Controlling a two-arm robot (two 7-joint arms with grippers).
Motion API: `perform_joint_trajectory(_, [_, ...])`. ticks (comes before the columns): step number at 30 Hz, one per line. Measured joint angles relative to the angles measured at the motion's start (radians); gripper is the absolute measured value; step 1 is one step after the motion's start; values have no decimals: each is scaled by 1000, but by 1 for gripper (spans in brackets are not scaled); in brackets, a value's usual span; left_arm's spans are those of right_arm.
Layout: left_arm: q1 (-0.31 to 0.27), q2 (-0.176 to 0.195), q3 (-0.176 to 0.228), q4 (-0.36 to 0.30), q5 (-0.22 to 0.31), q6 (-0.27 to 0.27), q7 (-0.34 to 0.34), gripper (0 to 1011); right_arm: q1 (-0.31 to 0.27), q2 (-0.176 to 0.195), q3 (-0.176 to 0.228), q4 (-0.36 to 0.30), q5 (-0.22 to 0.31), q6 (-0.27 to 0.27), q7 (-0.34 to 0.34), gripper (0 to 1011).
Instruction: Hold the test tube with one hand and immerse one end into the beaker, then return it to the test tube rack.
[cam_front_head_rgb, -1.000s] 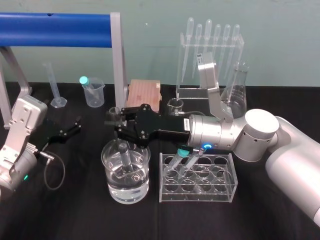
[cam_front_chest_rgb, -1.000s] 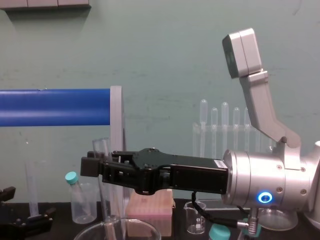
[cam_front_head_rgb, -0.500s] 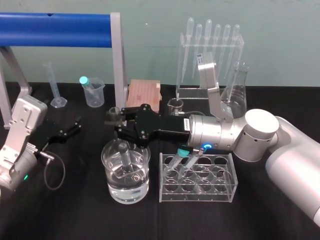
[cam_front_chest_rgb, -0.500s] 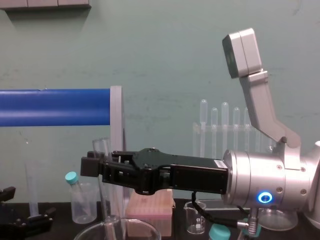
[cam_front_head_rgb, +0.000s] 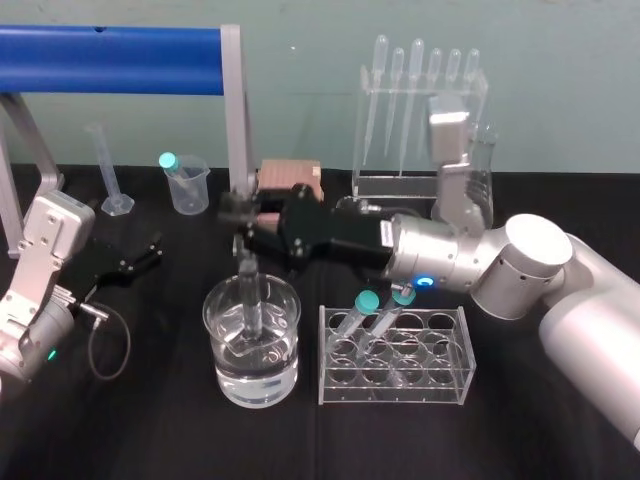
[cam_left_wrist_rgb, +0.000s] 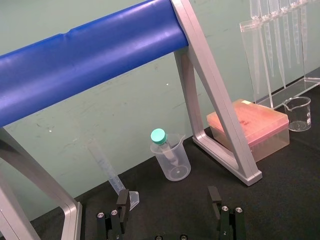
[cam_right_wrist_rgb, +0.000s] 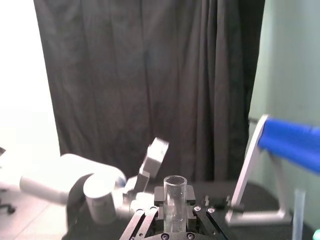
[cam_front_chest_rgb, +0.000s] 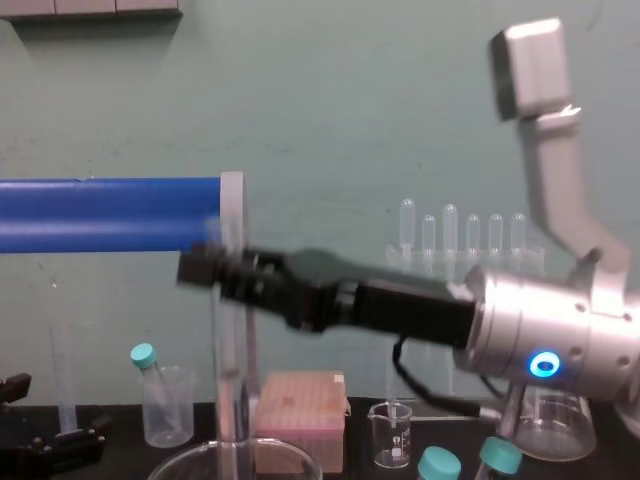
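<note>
The right hand (cam_front_head_rgb: 240, 212), gripping the long clear glass test tube (cam_front_head_rgb: 248, 296), has pulled it up in the big glass beaker (cam_front_head_rgb: 214, 318). The dip looks done. The clear plastic rack (cam_front_head_rgb: 395, 352) at 3 o'clock comes next. The left hand (cam_front_head_rgb: 135, 262) sits open.

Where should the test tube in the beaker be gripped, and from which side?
Near its top, from the side: the test tube stands upright with its lower end inside the beaker, leaving only the upper part free. The right gripper holds it so; the left gripper is parked.
</note>
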Motion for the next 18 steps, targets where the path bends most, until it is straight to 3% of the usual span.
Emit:
perform_joint_trajectory(13, [0, 0, 0, 0, 0, 0, 0, 1000, -24, 22, 113, -114, 118, -97, 46, 241])
perform_joint_trajectory(18, [0, 0, 0, 0, 0, 0, 0, 1000, -35, 71, 152, -208, 123, -113, 8, 241])
